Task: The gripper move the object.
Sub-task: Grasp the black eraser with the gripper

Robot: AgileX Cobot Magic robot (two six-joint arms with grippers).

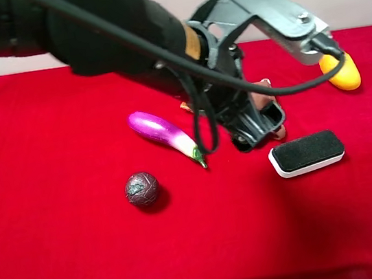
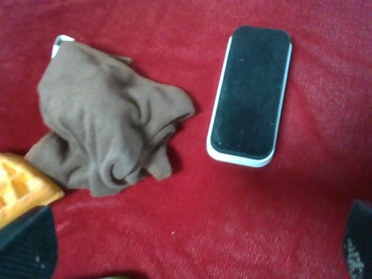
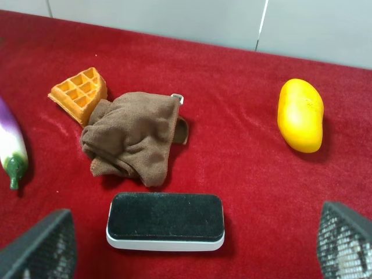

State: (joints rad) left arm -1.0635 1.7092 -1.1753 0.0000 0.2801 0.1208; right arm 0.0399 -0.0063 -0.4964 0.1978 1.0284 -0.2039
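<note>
The eraser block (image 1: 306, 154), white base with a black felt top, lies flat on the red cloth right of centre. It also shows in the left wrist view (image 2: 250, 96) and the right wrist view (image 3: 165, 221). My left gripper (image 1: 261, 129) reaches across the middle and hovers just left of the eraser, above a brown rag. Its jaws are open and empty in the left wrist view (image 2: 192, 256). My right gripper (image 3: 192, 256) is open and empty, and the eraser lies well below its spread fingers. I cannot see the right gripper in the exterior high view.
A brown rag (image 3: 133, 136) and a waffle piece (image 3: 78, 93) lie behind the eraser. A purple eggplant (image 1: 164, 134) and a dark ball (image 1: 142, 189) lie to the left. A yellow mango (image 1: 343, 72) lies at the back right.
</note>
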